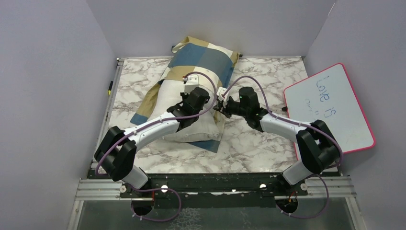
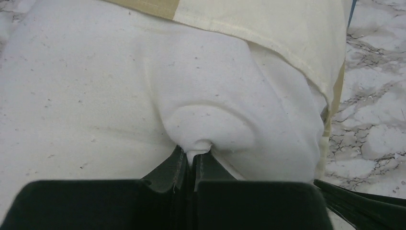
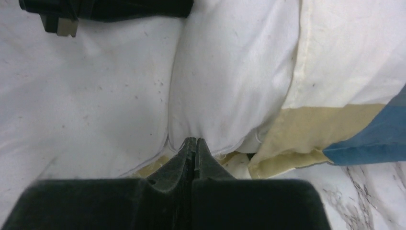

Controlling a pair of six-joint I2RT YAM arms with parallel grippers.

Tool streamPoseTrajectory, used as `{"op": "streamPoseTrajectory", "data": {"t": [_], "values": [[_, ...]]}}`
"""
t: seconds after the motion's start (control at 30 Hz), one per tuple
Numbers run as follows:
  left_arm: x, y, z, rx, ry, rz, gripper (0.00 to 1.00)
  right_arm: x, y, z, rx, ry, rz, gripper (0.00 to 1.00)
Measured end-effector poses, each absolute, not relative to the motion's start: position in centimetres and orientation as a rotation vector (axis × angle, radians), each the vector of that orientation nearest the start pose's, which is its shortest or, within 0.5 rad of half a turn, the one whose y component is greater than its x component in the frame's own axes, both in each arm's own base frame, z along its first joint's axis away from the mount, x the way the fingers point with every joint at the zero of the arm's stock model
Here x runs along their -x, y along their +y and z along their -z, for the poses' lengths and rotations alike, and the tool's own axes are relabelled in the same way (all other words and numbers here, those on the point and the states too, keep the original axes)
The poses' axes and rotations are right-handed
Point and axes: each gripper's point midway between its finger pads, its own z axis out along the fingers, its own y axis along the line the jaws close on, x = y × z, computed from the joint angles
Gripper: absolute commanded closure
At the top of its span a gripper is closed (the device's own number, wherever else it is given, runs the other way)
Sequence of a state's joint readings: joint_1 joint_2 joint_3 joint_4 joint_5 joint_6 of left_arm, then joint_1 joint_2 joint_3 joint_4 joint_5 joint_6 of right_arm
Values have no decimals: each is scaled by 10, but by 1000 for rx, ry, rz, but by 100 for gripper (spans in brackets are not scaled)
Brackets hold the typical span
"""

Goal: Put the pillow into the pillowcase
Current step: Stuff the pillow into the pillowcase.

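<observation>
The pillow (image 1: 210,125) lies mid-table with its far end inside the blue, tan and cream pillowcase (image 1: 206,57); its white near end sticks out. My left gripper (image 1: 195,103) is on top of it. In the left wrist view that gripper (image 2: 194,155) is shut on a pinched fold of the pillow (image 2: 95,96), below the pillowcase's cream hem (image 2: 268,24). My right gripper (image 1: 221,103) is at the pillow's right side. In the right wrist view it (image 3: 194,141) is shut, tips pressed to the pillow's (image 3: 230,72) lower edge beside the pillowcase's opening (image 3: 306,129); no fabric shows between the jaws.
A pink-rimmed whiteboard (image 1: 330,108) leans at the right side of the marble table (image 1: 258,143). A small yellow-and-black pen (image 1: 110,87) lies at the left edge. Grey walls close in the left, back and right.
</observation>
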State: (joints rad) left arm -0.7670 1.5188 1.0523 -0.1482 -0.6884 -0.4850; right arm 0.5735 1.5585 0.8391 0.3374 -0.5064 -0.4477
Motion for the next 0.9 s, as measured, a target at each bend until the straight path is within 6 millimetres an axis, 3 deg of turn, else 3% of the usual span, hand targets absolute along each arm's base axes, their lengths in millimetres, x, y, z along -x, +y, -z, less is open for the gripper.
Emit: {"op": "streamPoseTrajectory", "data": {"t": [0.13, 0.27, 0.37, 0.47, 0.67, 0.77, 0.9], "values": [[-368, -213, -160, 105, 2023, 39, 100, -348, 291, -138, 1192, 1534, -509, 84], [-368, -219, -159, 64, 2022, 76, 75, -356, 283, -145, 1088, 1594, -476, 74], [-365, -225, -164, -15, 2024, 102, 42, -349, 286, -155, 961, 1664, -575, 57], [-358, -233, -178, -135, 2018, 141, 28, -332, 289, -169, 813, 1728, -738, 47], [-350, -247, -246, -387, 1889, 213, 31, -297, 279, -192, 474, 1867, -969, 37], [-353, -242, -273, -533, 1792, 125, 42, -292, 279, -206, 352, 1881, -1049, 37], [-360, -239, -276, -779, 1695, -17, 41, -292, 281, -200, 269, 1934, -1092, 36]]}}
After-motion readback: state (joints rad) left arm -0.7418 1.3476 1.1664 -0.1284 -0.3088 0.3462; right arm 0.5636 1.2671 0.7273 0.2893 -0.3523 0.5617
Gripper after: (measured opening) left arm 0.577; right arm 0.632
